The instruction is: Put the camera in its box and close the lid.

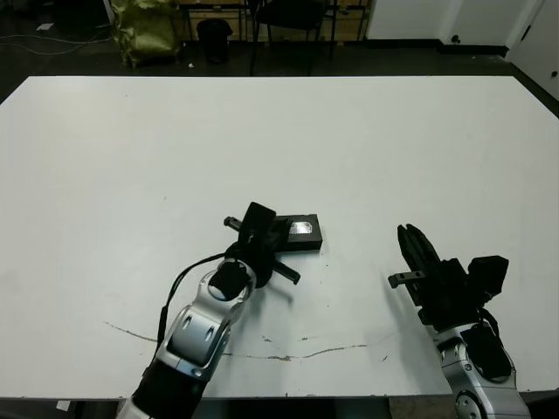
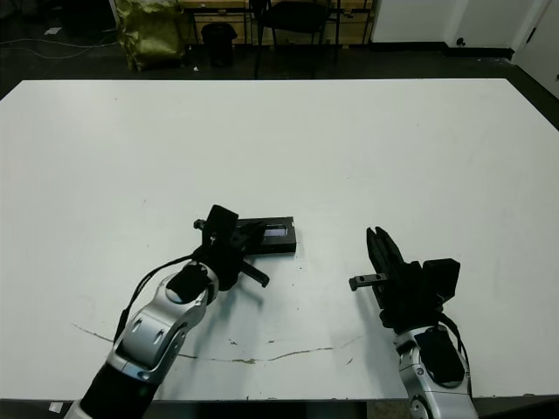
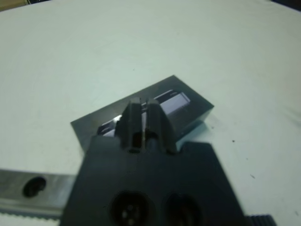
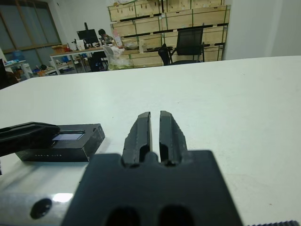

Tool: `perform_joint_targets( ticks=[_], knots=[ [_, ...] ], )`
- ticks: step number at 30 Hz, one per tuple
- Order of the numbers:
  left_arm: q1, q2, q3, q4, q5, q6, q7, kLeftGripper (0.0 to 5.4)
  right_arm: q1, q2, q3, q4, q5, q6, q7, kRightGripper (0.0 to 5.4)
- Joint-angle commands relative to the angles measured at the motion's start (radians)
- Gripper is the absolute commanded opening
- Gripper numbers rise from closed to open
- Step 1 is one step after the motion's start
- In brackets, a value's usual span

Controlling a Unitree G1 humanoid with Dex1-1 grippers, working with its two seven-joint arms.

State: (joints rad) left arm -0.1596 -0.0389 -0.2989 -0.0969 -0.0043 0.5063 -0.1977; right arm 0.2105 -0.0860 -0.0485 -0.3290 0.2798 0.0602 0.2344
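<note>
While left claw overlaps lid, contact unclear.

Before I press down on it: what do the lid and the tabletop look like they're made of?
The lid looks like matte black card or thin plastic, with crisp edges and a glossy silvery strip on top. The table looks like smooth white laminate, scuffed near the front edge.
</note>
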Motion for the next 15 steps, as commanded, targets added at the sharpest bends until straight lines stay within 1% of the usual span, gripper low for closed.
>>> perform_joint_targets(
  ticks=[1,4,8,11,15],
  knots=[
    [0.071,0.048,0.03,-0.026,-0.013,0.038,-0.016,0.02,0.01,-0.003,-0.005,0.012,0.006,0.005,0.004,0.0],
    [0.073,0.063,0.079,-0.106,-0.041,-0.015,-0.029,0.02,0.011,-0.001,-0.005,0.0,-0.005,0.011,-0.011,0.0],
    [0.059,0.083,0.165,-0.222,-0.07,-0.027,-0.018,0.02,0.007,0.005,-0.01,-0.014,-0.001,0.023,-0.032,0.0],
    [0.048,0.105,0.255,-0.278,-0.111,-0.053,-0.017,0.02,-0.003,0.001,-0.015,-0.016,0.003,0.02,-0.033,0.0],
    [0.036,0.135,0.381,-0.327,-0.178,-0.087,-0.017,0.02,-0.017,0.001,-0.021,-0.031,0.008,0.04,-0.043,0.0]
  ],
)
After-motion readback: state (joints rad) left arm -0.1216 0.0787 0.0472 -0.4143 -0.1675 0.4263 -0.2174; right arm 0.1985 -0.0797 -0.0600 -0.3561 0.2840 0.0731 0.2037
